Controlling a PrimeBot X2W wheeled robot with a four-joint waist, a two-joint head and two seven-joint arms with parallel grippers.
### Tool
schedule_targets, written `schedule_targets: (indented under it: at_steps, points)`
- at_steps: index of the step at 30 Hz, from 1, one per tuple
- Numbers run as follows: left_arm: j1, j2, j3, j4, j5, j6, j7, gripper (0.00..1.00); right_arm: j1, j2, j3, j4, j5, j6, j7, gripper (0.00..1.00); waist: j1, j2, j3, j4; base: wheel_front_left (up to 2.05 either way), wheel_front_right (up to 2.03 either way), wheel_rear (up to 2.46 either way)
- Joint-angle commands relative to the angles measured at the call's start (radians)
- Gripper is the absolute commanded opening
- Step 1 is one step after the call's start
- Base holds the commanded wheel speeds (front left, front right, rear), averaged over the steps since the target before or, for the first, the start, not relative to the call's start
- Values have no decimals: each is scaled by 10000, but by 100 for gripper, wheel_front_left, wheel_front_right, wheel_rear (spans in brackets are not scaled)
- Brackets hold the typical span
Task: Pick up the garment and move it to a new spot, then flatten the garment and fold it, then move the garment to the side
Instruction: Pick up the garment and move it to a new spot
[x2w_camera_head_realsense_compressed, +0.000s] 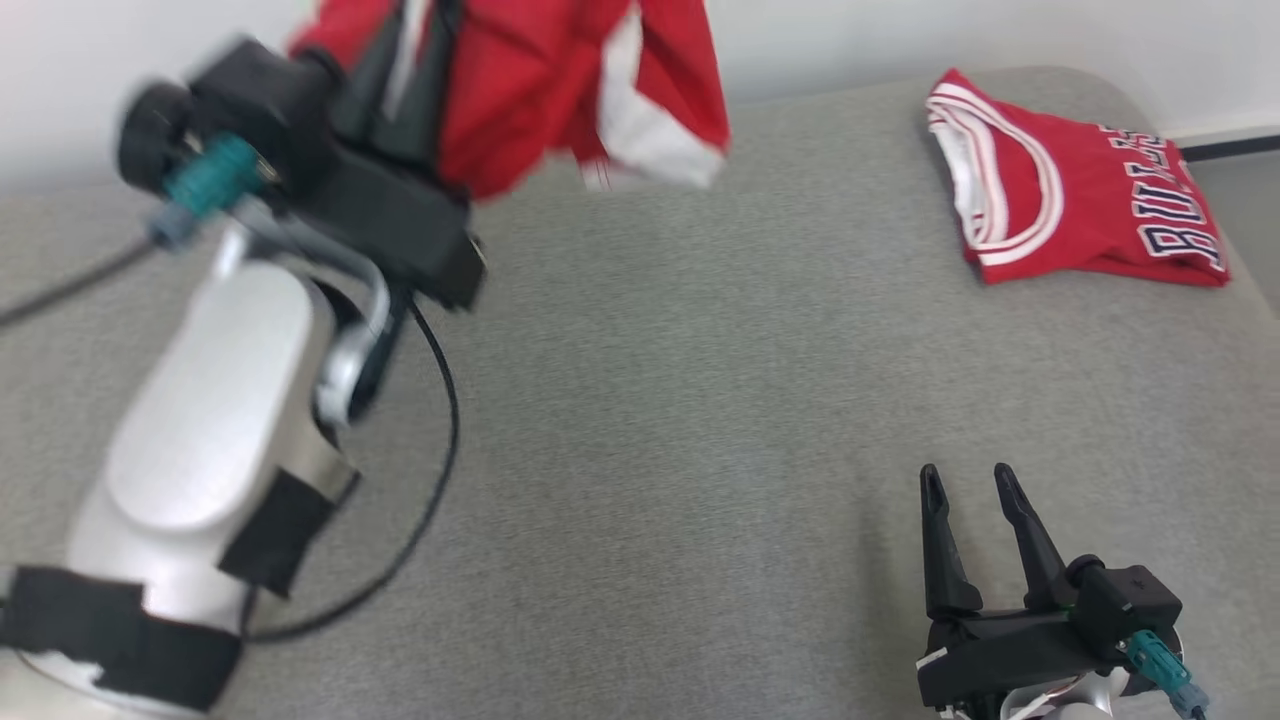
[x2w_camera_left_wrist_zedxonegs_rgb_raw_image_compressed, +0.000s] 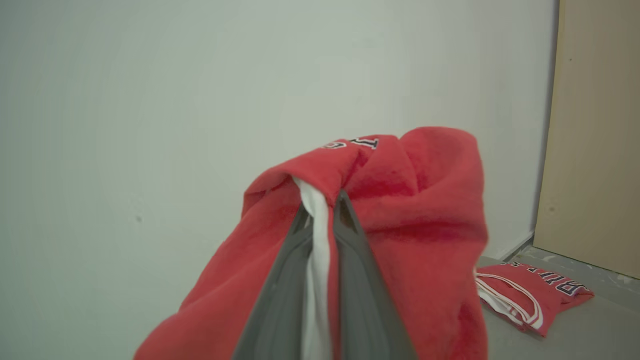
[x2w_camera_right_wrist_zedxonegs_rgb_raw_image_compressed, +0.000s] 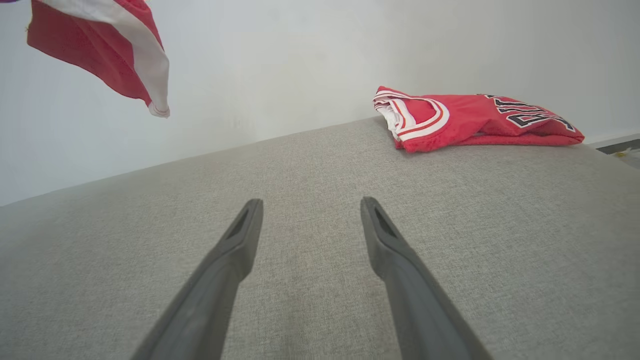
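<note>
A red garment with white trim (x2w_camera_head_realsense_compressed: 540, 90) hangs in the air above the far left of the grey cushion (x2w_camera_head_realsense_compressed: 700, 420). My left gripper (x2w_camera_head_realsense_compressed: 400, 75) is raised high and shut on its cloth. In the left wrist view the two fingers (x2w_camera_left_wrist_zedxonegs_rgb_raw_image_compressed: 360, 270) pinch a white strip between them, and red cloth (x2w_camera_left_wrist_zedxonegs_rgb_raw_image_compressed: 420, 200) drapes over both sides. A hanging corner of the garment (x2w_camera_right_wrist_zedxonegs_rgb_raw_image_compressed: 110, 55) shows at the top left of the right wrist view. My right gripper (x2w_camera_head_realsense_compressed: 965, 485) rests low at the near right, open, with bare cushion between its fingers (x2w_camera_right_wrist_zedxonegs_rgb_raw_image_compressed: 235, 250).
A second red jersey with white trim and dark lettering (x2w_camera_head_realsense_compressed: 1070, 190) lies folded at the far right of the cushion, also in the wrist views (x2w_camera_left_wrist_zedxonegs_rgb_raw_image_compressed: 530, 295) (x2w_camera_right_wrist_zedxonegs_rgb_raw_image_compressed: 470, 117). A pale wall (x2w_camera_right_wrist_zedxonegs_rgb_raw_image_compressed: 300, 60) backs the cushion. A black cable (x2w_camera_head_realsense_compressed: 430, 500) loops from my left arm.
</note>
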Motion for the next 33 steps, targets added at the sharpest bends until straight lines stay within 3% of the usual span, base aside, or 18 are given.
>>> schedule_targets:
  at_steps: [1,7,14,21,22,23,24,30,33]
  points:
    - [375,-35,-75,-154,11,136,10,0,-47,42,18,54,79,-27,-75,100,0,0,-34,-296,0,0,0]
    - [1624,-420,-463,-211,-192,377,-30,0,-86,43,59,82,234,-27,-86,100,0,0,49,-483,0,0,0]
    - [3025,-885,-1011,924,-315,423,-355,0,-203,41,123,35,358,-27,-83,100,0,0,282,-638,0,0,0]
    - [3728,-1375,-1629,2272,-271,70,-583,0,-365,43,214,123,419,-27,-85,100,0,0,357,-541,0,0,0]
    - [3722,-1428,-1704,2393,-221,43,-650,24,-372,44,217,136,412,-27,-85,100,0,0,347,-504,0,0,0]
    - [3725,-1470,-1742,2504,-207,22,-722,75,-396,44,223,149,406,-27,-85,100,0,0,330,-462,0,0,0]
    - [3699,-1497,-1752,2595,-180,-2,-816,100,-430,44,238,157,393,-27,-85,100,0,0,305,-419,0,0,0]
    - [3457,-1627,-1512,2092,-127,-5,-1220,100,-367,42,62,130,225,-27,-86,100,0,0,-89,45,0,0,0]
    - [3649,-1407,-1201,1499,-29,136,-1282,100,-248,44,-35,99,128,-27,-84,100,0,0,-396,436,0,0,0]
